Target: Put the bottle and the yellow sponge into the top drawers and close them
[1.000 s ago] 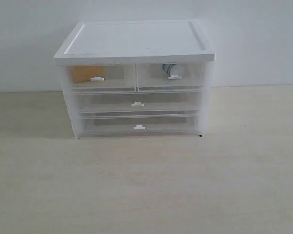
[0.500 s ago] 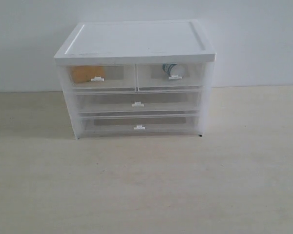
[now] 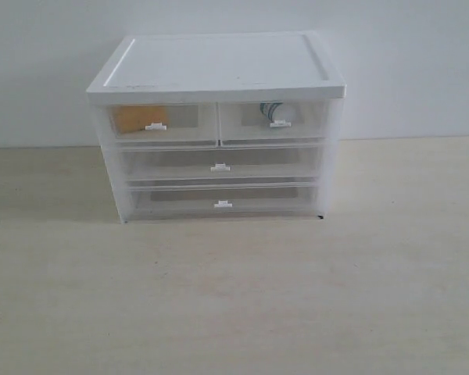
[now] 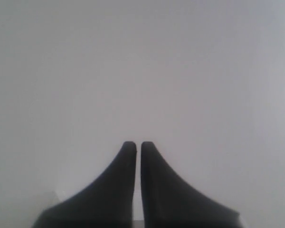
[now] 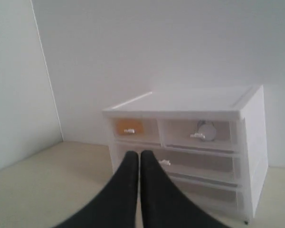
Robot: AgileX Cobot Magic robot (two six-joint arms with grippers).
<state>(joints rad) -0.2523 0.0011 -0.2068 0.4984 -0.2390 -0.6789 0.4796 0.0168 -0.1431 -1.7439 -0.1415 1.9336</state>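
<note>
The white drawer cabinet (image 3: 219, 66) stands at the back of the table. Both top drawers are pushed in. The yellow sponge (image 3: 133, 118) shows through the left top drawer (image 3: 162, 123), and the bottle (image 3: 275, 112) through the right top drawer (image 3: 273, 121). The right wrist view shows the same: sponge (image 5: 129, 127), bottle (image 5: 206, 130). My right gripper (image 5: 139, 154) is shut on nothing and held back from the cabinet front. My left gripper (image 4: 138, 144) is shut, empty, and faces a blank white wall. Neither gripper appears in the exterior view.
Two full-width drawers (image 3: 220, 166) below the top pair are closed. The pale wooden table (image 3: 234, 297) stretches in front of the cabinet. A white wall (image 3: 406, 62) stands behind, and a side wall (image 5: 14, 80) is off to one side.
</note>
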